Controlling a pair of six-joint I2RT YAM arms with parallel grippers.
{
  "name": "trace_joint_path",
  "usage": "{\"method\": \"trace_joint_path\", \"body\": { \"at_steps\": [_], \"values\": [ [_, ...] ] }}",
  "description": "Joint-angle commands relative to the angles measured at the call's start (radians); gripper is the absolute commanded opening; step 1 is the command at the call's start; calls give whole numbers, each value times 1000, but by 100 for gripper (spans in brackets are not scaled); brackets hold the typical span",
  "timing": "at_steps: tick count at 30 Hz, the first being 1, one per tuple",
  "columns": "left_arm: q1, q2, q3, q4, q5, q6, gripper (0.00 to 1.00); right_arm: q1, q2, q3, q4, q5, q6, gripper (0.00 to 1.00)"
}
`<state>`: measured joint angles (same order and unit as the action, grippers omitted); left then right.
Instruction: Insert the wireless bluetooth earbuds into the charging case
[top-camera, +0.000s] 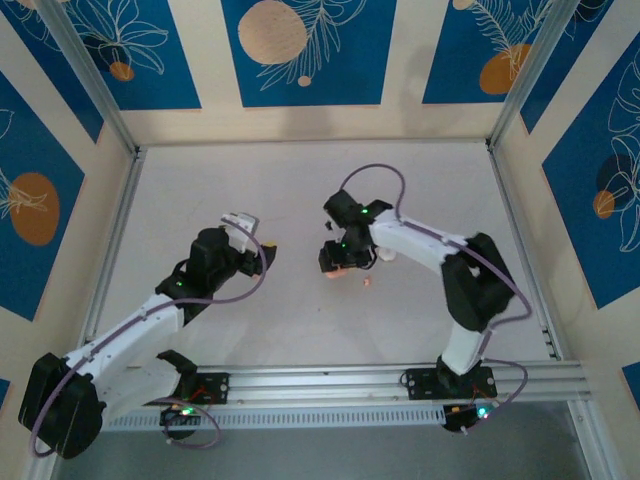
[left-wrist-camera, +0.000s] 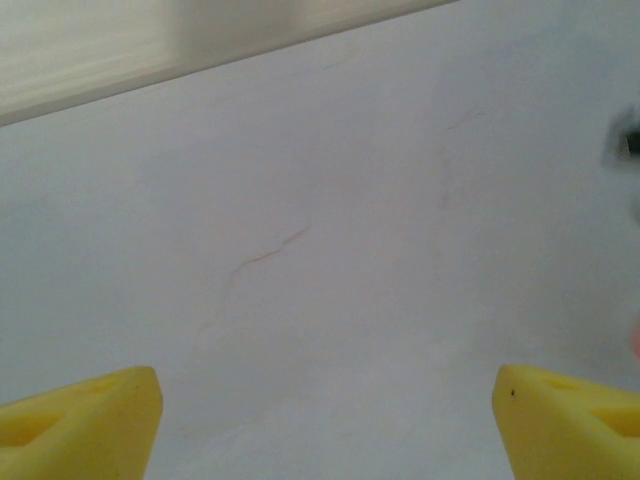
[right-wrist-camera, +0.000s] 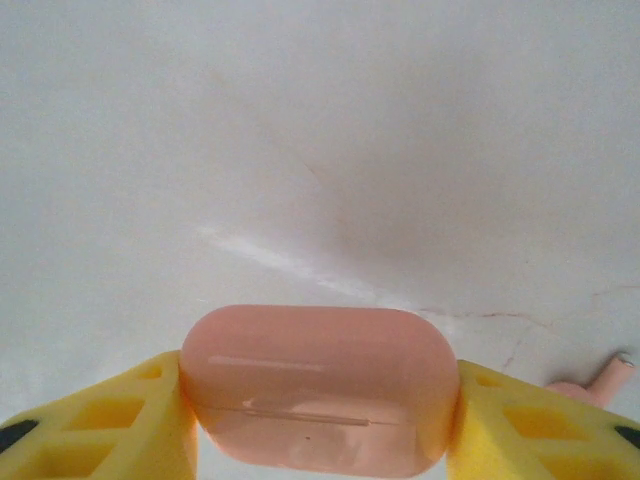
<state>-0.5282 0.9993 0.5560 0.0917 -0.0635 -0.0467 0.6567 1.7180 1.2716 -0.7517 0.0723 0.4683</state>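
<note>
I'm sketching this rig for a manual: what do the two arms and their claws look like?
Both the left arm and right arm have white links with black joints, small green lights and a looping lilac cable. The claw fingers are yellow blocks with hollow pockets.

Holds the white-and-black left arm (top-camera: 130, 335) stretched diagonally inward from its base, the yellow-fingered left claw (left-wrist-camera: 325, 415) spread wide with nothing between its tips. Folds the right arm (top-camera: 470, 290) sharply back toward the centre, the right claw (right-wrist-camera: 318, 425) clamping a salmon-pink rounded plastic case (right-wrist-camera: 320, 365) between both yellow fingers (right-wrist-camera: 110, 425).
</note>
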Motion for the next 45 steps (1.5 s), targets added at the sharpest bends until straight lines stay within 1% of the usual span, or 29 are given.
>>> {"method": "trace_joint_path", "body": {
  "at_steps": [1,5,11,15,18,23,28,30,33,38,44,45],
  "values": [
    [6,24,-46,177,216,-3,83,-23,-123,-56,169,-73,100,49],
    [-5,57,-92,334,317,-24,81,-38,-243,-151,317,-128,191,48],
    [-44,87,-141,517,374,-31,80,-46,-355,-283,521,-190,307,47],
    [-104,96,-175,633,395,44,80,-35,-392,-345,644,-219,359,47],
    [-141,103,-167,634,377,94,80,-17,-409,-366,703,-221,370,46],
    [-168,131,-159,669,326,102,77,16,-439,-381,754,-210,363,46],
    [-182,154,-182,770,227,63,75,44,-466,-407,798,-186,364,46],
    [-182,160,-189,801,210,50,75,52,-469,-413,809,-187,367,46],
    [-183,162,-189,832,226,32,75,65,-470,-417,825,-186,369,46],
    [-183,174,-188,876,272,10,70,81,-466,-416,839,-181,366,46],
    [-185,207,-182,919,317,-26,62,97,-475,-422,857,-172,361,45],
    [-185,212,-181,927,321,-32,59,99,-478,-423,858,-171,359,45]
  ]
}}
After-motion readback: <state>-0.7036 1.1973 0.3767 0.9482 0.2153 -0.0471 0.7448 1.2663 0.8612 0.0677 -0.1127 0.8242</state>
